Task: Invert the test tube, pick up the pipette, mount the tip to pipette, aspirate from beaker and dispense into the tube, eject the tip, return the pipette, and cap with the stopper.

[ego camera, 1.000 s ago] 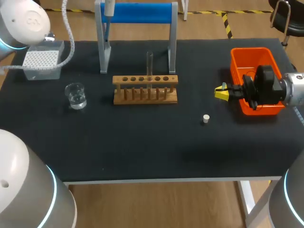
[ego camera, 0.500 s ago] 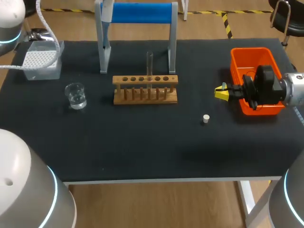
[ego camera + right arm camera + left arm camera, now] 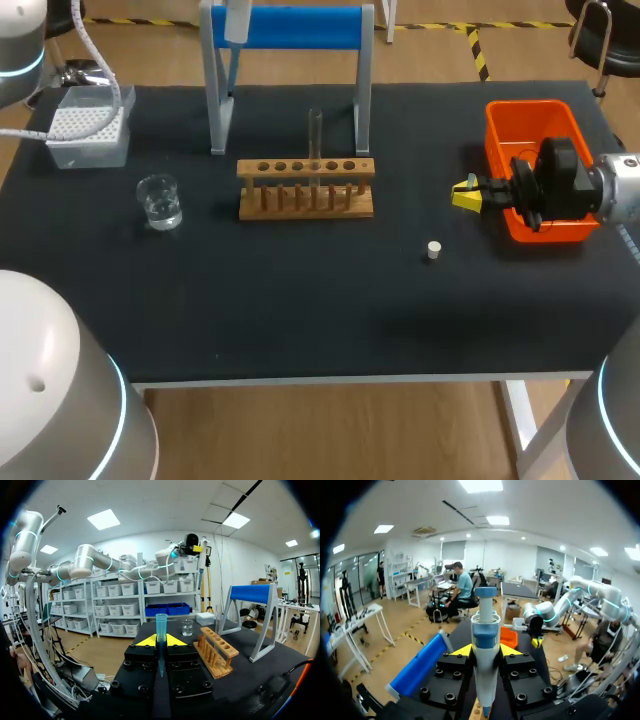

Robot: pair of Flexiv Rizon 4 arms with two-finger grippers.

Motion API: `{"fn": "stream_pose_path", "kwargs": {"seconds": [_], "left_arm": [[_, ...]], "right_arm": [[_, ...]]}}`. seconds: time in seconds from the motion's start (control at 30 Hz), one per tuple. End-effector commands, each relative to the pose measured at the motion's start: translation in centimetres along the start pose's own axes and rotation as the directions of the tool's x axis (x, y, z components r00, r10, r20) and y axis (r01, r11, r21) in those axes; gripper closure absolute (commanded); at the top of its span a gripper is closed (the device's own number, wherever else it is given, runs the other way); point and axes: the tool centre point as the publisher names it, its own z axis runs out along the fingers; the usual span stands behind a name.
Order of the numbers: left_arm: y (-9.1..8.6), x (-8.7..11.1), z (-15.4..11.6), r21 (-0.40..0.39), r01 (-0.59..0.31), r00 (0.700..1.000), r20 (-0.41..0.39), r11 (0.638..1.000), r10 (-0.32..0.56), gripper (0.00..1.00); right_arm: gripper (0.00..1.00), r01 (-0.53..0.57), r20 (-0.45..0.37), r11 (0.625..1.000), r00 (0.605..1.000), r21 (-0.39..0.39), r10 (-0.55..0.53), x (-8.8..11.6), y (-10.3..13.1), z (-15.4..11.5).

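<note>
My left gripper [image 3: 486, 651] is shut on the white and blue pipette [image 3: 485, 645], held high above the table's back left; in the head view the pipette [image 3: 237, 20] shows in front of the blue stand bar [image 3: 295, 27]. My right gripper [image 3: 465, 193] hovers beside the orange bin [image 3: 535, 112], shut on a pale blue pipette tip [image 3: 161, 627] that stands upright between its yellow fingertips. A test tube [image 3: 315, 135] stands upright in the wooden rack [image 3: 306, 187]. The beaker [image 3: 160, 201] with clear liquid sits left of the rack. A white stopper [image 3: 433, 250] lies on the black table.
The tip box [image 3: 87, 127] sits at the back left corner. The stand's grey legs [image 3: 216, 100] rise behind the rack. My left arm's elbow [image 3: 20, 40] hangs over the back left edge.
My left arm has drawn back toward the upper left, and the pipette has shifted slightly right along the blue bar. The right arm has kept still.
</note>
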Motion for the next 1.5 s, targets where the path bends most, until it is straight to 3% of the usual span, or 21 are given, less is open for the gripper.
{"fn": "stream_pose_path", "kwargs": {"seconds": [0.03,0.37,0.6,0.93,1.5], "left_arm": [[-0.3,5.2,0.0,0.054,-0.061,0.994,0.093,0.997,0.056,1.00],[-1.6,10.0,2.1,0.089,-0.096,0.992,0.091,0.991,0.088,1.00],[-1.7,12.3,3.4,0.114,-0.112,0.990,0.101,0.987,0.100,1.00],[-1.6,14.6,5.1,0.225,-0.075,0.996,0.058,0.971,0.063,1.00],[-1.9,16.6,5.4,0.238,-0.055,0.998,0.045,0.970,0.046,1.00]], "right_arm": [[1.00,0.000,0.001,1.000,1.000,0.001,0.000,0.0,0.0,0.0],[1.00,0.000,0.001,1.000,1.000,0.001,0.000,0.0,0.0,0.0],[1.00,0.000,0.001,1.000,1.000,0.001,0.000,0.0,0.0,0.0],[1.00,0.000,0.001,1.000,1.000,0.001,0.000,0.0,0.0,0.0],[1.00,0.000,0.001,1.000,1.000,0.001,0.000,0.0,0.0,0.0]]}}
